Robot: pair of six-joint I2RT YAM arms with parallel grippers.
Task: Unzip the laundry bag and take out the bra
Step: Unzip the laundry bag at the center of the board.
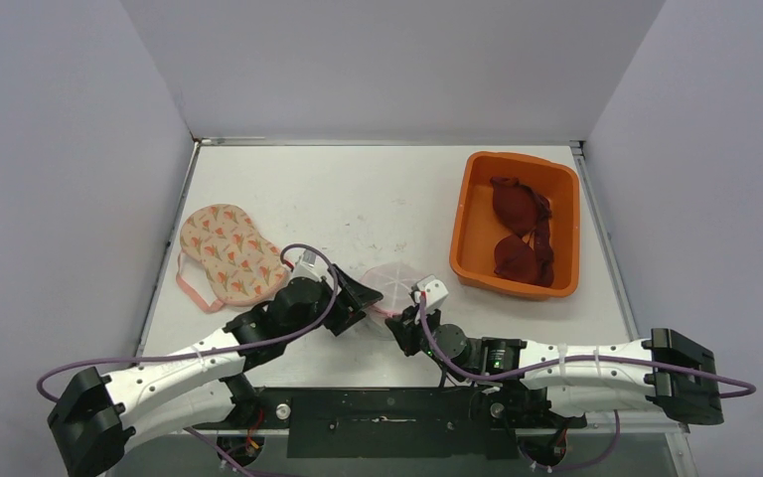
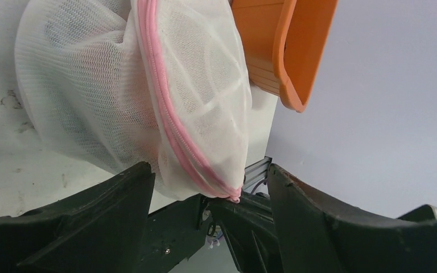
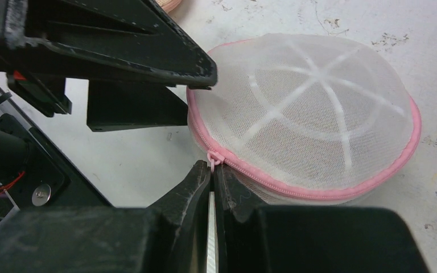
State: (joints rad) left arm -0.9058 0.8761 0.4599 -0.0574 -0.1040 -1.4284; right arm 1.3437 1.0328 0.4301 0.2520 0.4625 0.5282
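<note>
The laundry bag (image 1: 393,282) is a round white mesh dome with a pink zipper (image 3: 296,185), lying on the table between my two arms. Its zipper looks closed all the way round in the right wrist view. My right gripper (image 3: 212,166) is shut on the small pink zipper pull (image 3: 213,157) at the bag's near edge. My left gripper (image 2: 207,170) is open, its fingers straddling the bag's (image 2: 91,85) left side without pinching it. In the top view it (image 1: 363,298) sits just left of the bag. The bra is hidden; nothing shows clearly through the mesh.
An orange bin (image 1: 467,214) at the right holds a dark red garment (image 1: 522,229). A peach patterned garment with two cups (image 1: 227,253) lies on the table at the left, beside my left arm. Grey walls close the table on three sides.
</note>
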